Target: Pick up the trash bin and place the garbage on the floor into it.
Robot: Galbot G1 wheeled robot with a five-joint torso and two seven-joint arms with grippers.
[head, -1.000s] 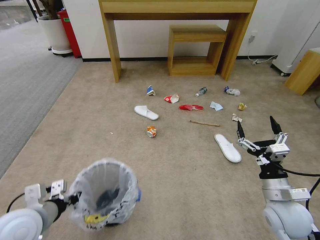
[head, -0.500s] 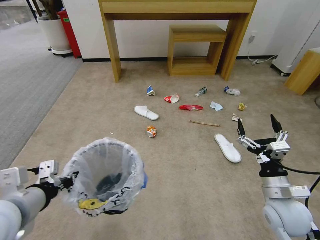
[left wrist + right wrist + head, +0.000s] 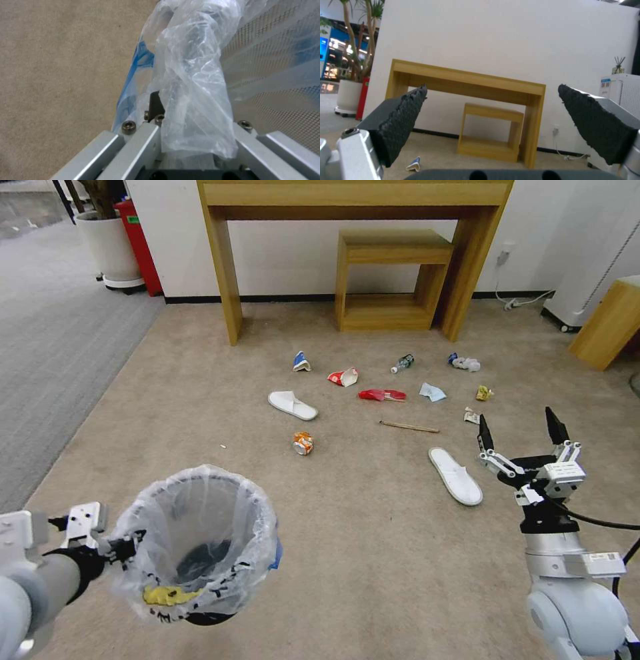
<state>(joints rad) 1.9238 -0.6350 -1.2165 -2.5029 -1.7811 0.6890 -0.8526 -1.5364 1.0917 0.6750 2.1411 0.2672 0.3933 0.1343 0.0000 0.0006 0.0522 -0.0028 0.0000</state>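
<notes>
**Inspector:** Head view is showing the left tool (image 3: 123,545) clenching the rim of the trash bin (image 3: 197,543), on the side away from the nearer white slipper (image 3: 455,476). The bin is hanging clear of the floor (image 3: 373,553), mouth tilted up, with a yellow scrap lying inside the liner.

**Clerk:** And the wrist camera?

**Inspector:** Left wrist view is confirming it: bunched plastic liner (image 3: 195,100) is sitting between the fingers, with the bin's mesh wall beside it.

**Clerk:** The right side?

**Inspector:** The right tool (image 3: 521,437) is hovering just beside that slipper, fingers spread wide and gripping nothing. Right wrist view is showing both black pads (image 3: 403,120) well apart, facing the wooden worktop (image 3: 466,82).

**Clerk:** The garbage?

**Inspector:** It is lying scattered on the carpet beyond the slipper: a wooden stick (image 3: 409,427), a red wrapper (image 3: 381,395), a blue face mask (image 3: 432,392), a small bottle (image 3: 402,363), a crushed paper bowl (image 3: 344,376), a second slipper (image 3: 292,405) and an orange scrap (image 3: 303,443).
</notes>
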